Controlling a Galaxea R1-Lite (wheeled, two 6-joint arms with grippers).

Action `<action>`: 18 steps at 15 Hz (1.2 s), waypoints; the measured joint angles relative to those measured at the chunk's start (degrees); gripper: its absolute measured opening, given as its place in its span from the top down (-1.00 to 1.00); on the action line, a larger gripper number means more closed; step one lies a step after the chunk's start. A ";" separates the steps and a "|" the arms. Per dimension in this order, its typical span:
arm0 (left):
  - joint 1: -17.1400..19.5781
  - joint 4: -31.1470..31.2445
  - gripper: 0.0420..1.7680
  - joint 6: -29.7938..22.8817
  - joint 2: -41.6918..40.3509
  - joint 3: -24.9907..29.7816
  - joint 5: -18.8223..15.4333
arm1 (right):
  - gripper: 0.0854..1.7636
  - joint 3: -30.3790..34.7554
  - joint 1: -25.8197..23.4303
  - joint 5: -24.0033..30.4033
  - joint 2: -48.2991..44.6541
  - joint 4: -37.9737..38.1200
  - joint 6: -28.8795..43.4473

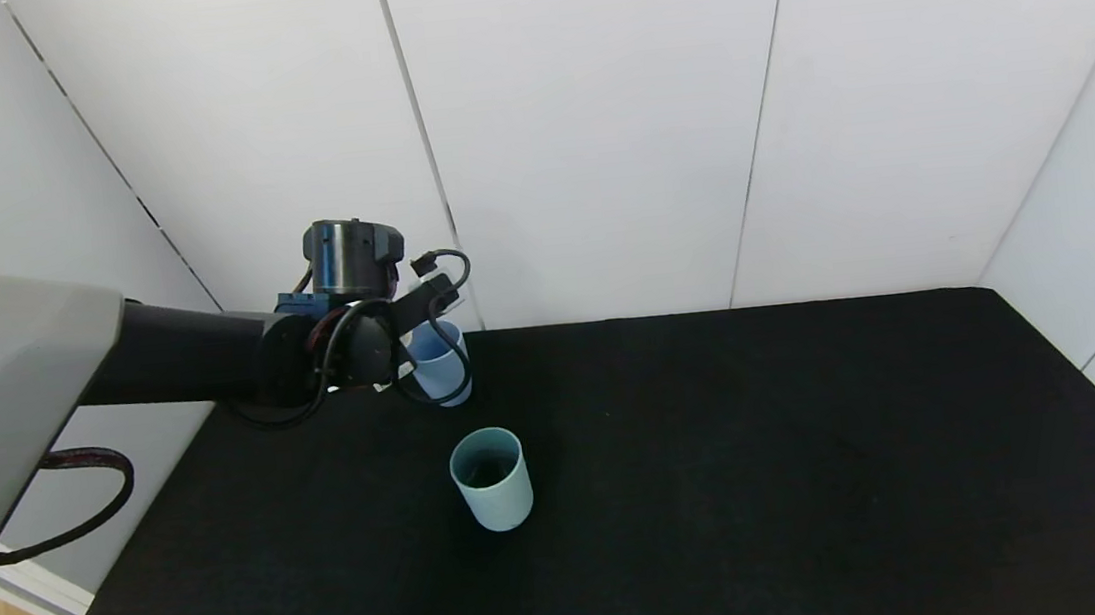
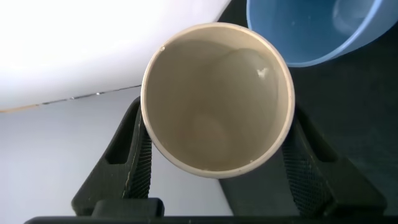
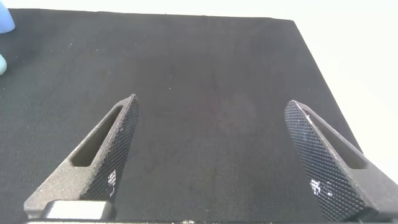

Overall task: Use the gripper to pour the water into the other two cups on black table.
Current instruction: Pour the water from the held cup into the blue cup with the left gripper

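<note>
your right gripper [image 3: 211, 162] hangs over bare black table [image 3: 205, 68] with its fingers spread wide, holding nothing. nearest you in the head view, the teal cup [image 1: 492, 479] stands upright on the table [image 1: 774, 466], left of centre. farther back and slightly left, near the wall, your left gripper [image 2: 214, 168] has its fingers pinching a beige cup [image 2: 217, 99], tipped with its rim right at the blue cup [image 1: 439, 360]. a trace of water sits inside the beige cup.
</note>
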 joint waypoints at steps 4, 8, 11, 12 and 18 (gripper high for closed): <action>-0.04 -0.01 -0.36 3.08 0.90 -1.96 0.84 | -0.94 0.00 0.00 0.00 0.00 0.00 0.00; -0.22 -0.15 -0.36 6.86 1.40 -2.84 2.04 | -0.94 0.00 0.00 0.00 0.00 0.00 0.02; -0.65 -0.12 -0.36 8.83 1.87 -3.25 3.19 | -0.94 0.00 -0.02 0.02 0.00 0.00 0.00; -0.80 -0.01 -0.36 9.34 1.90 -3.28 3.55 | -0.94 0.00 -0.02 0.00 0.00 0.00 0.00; -1.28 0.00 -0.36 11.78 2.28 -4.35 5.47 | -0.94 0.00 0.00 0.00 0.00 0.00 0.00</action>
